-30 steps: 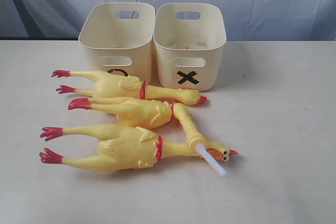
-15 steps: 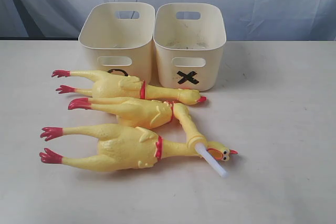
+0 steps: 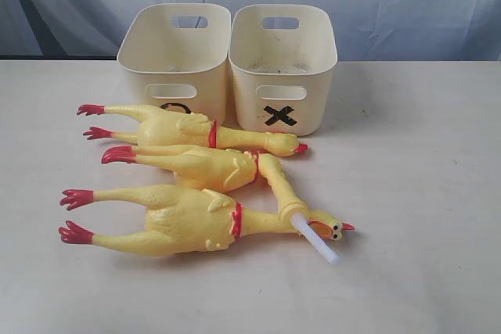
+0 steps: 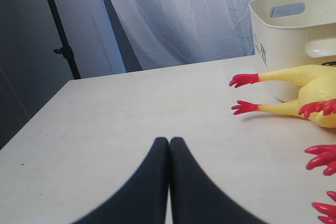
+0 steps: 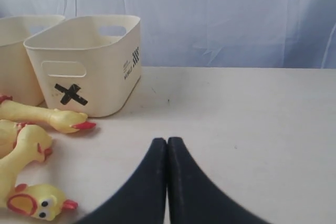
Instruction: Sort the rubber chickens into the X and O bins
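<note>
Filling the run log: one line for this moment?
chickens: three on table, outside bins | X bin, O bin: side by side | left gripper: shut, empty | right gripper: shut, empty

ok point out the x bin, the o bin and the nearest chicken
X bin [image 3: 309, 107], exterior view, front wall right of the X.
O bin [image 3: 172, 76], exterior view, front wall above the handle slot.
Nearest chicken [image 3: 184, 220], exterior view, middle of its body.
</note>
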